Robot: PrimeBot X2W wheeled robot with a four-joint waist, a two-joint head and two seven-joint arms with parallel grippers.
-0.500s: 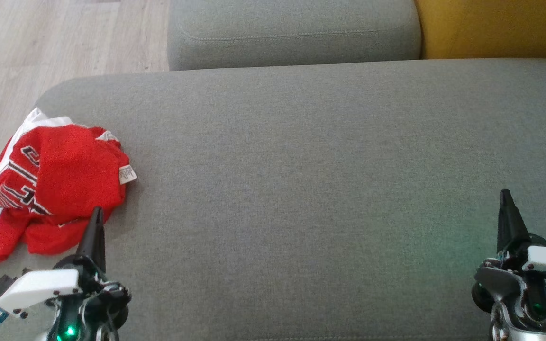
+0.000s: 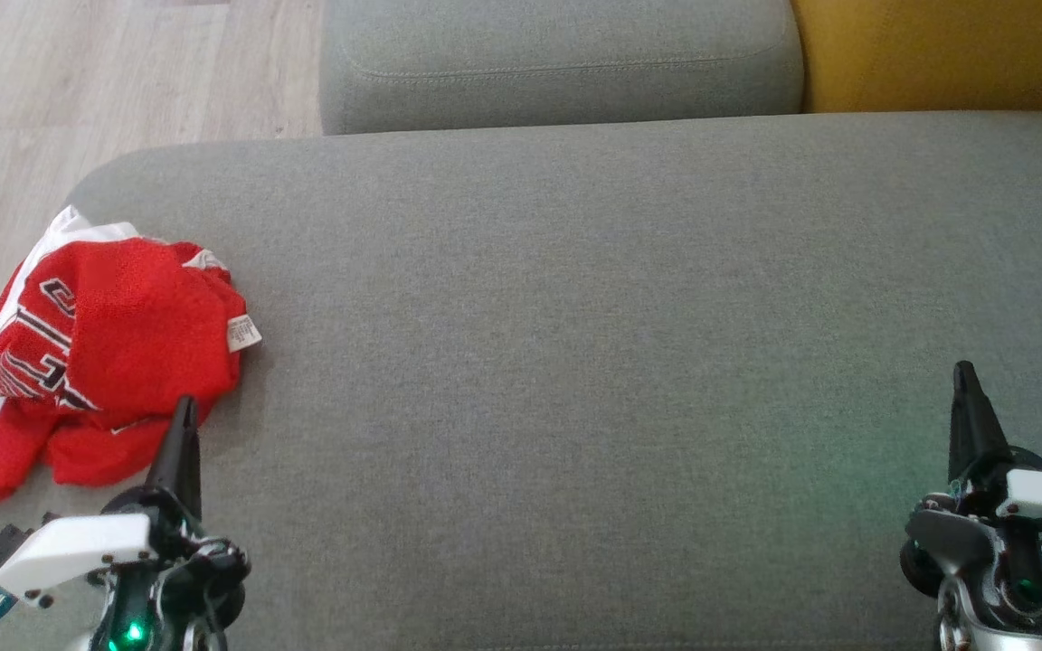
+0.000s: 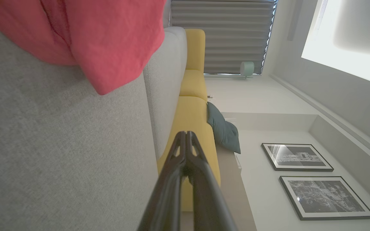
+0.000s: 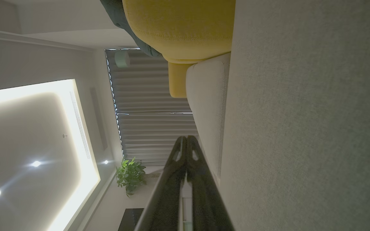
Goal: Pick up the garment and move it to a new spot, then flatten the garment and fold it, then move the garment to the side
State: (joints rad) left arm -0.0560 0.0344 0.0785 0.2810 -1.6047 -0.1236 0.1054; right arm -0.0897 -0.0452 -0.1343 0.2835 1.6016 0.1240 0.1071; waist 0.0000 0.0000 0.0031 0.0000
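The red garment [image 2: 114, 353] lies crumpled at the left end of the grey seat cushion [image 2: 575, 316], and its white-striped edge droops over the side toward the wooden floor [image 2: 78, 81]. Our left gripper [image 2: 184, 405] sits at its near hem with fingers pressed together; we cannot tell whether the tip touches cloth. Our right gripper [image 2: 964, 371], likewise closed, is well apart at the far end. Pushing in with closed fingers could shove the heap off the edge. Pinching a single loose layer could drag it along bunched.

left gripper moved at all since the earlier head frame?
No. The left gripper has its tip at the same spot on the lower edge of the red garment, which lies unchanged on the grey sofa seat.
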